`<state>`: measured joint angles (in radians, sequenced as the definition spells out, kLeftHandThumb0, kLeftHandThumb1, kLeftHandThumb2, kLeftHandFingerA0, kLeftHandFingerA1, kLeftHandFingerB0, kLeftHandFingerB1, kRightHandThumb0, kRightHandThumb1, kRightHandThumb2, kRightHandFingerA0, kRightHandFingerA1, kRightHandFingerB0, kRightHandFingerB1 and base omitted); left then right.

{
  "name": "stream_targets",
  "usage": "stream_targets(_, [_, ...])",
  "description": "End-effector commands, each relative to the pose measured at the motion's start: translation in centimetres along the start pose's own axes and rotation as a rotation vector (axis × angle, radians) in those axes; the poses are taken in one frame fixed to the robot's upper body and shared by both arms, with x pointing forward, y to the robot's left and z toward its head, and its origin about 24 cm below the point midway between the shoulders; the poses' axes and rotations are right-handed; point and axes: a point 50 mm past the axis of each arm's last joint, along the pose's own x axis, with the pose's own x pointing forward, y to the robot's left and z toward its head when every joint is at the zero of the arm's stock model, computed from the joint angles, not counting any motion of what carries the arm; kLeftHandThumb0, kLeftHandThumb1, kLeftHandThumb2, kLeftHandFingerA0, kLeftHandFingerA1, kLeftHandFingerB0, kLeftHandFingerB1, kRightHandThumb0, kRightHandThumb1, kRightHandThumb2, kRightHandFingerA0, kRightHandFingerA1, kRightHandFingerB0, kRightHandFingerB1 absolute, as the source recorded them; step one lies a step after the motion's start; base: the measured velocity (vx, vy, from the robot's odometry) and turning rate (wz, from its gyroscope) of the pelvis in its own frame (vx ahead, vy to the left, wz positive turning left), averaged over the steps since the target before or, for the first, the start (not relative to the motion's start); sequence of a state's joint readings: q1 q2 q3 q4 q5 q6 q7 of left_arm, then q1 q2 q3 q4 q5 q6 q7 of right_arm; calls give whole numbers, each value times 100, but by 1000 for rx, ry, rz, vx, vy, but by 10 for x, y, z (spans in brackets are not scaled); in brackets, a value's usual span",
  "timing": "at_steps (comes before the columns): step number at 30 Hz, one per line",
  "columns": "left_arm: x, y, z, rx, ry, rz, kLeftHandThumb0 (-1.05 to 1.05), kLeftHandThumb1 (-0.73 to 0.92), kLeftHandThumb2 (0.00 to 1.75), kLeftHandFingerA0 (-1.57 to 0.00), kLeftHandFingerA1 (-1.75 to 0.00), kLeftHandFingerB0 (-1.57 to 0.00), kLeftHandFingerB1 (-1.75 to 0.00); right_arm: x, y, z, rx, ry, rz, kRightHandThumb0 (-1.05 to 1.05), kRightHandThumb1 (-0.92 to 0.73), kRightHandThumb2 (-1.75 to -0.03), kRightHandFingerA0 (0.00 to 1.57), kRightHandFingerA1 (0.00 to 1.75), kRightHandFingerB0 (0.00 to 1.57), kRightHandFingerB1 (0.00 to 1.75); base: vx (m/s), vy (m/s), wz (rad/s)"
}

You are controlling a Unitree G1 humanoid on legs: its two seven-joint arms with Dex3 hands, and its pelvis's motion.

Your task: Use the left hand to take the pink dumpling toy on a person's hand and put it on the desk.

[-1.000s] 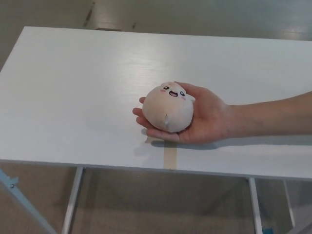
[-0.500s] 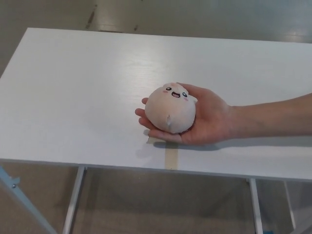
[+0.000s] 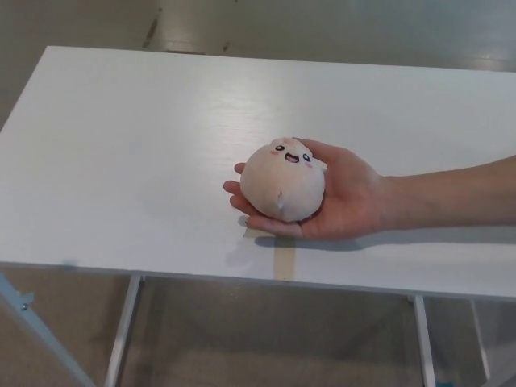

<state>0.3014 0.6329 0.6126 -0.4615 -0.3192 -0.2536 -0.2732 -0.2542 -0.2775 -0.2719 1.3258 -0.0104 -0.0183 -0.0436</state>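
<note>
Robot's left hand and right hand not in picture, so cannot tell if fingers spread or closed. Pink dumpling toy (image 3: 283, 181) sits in person's hand (image 3: 339, 201), palm up, low over white table (image 3: 121, 145), arm coming from 3 o'clock. Step: reach just begun. Next move, I think: left hand comes from 9 o'clock, opens wide, closes softly round toy. Strip of tape (image 3: 282, 256) at 6 o'clock of toy.

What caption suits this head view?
A person's hand holds out a pink dumpling toy above a white desk.
</note>
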Motion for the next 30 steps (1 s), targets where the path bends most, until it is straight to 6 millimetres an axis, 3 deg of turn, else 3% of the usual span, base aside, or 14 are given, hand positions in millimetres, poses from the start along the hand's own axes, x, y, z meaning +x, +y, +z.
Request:
stream_targets(1, [62,-2,79,-17,-390,-163,-58,37,69,-44,-48,-32,-41,1,-4,4,-5,-3,1,-21,-71,-61,66,45,56,43,0,0,0])
stream_targets(9, [133,-34,88,63,-325,-333,-58,38,69,-38,-46,-28,-39,1,-4,6,-6,0,2,-21,-70,-61,66,45,58,44,0,0,0])
stream_targets(10, [139,-38,88,76,-321,-347,-53,44,54,-41,-37,-32,-31,1,-4,6,-4,0,3,-21,-70,-61,66,45,56,43,0,0,0])
stream_targets(11, [145,-41,88,87,-318,-358,-53,44,54,-41,-37,-32,-31,1,-4,6,-2,0,3,-21,-70,-61,66,45,56,43,0,0,0])
stream_targets(12, [148,-44,88,92,-316,-365,-53,44,54,-41,-38,-31,-31,1,-4,7,-2,0,3,-21,-70,-61,66,45,56,43,0,0,0])
stream_targets(13, [156,-49,87,103,-310,-381,-59,39,69,-37,-46,-26,-38,1,-4,7,-3,-1,2,-21,-70,-61,65,45,55,43,0,0,0])
stream_targets(16, [179,-69,84,164,-284,-444,-61,39,69,-36,-46,-24,-38,1,-4,8,-3,-8,11,-21,-70,-61,65,45,55,43,0,0,0])
stream_targets(24, [207,-105,75,304,-224,-546,-61,38,70,-29,-43,-17,-36,1,-3,10,6,-13,18,-21,-69,-61,64,45,53,42,0,0,1])
stream_targets(27, [213,-130,67,476,-196,-604,-64,39,71,-25,-42,-15,-35,1,-1,12,-7,-20,23,-20,-69,-60,64,45,52,42,0,0,0])
stream_targets(30, [214,-141,64,551,-186,-628,-65,39,71,-25,-42,-15,-35,1,0,12,-10,-23,26,-20,-69,-60,64,45,52,42,0,0,0])
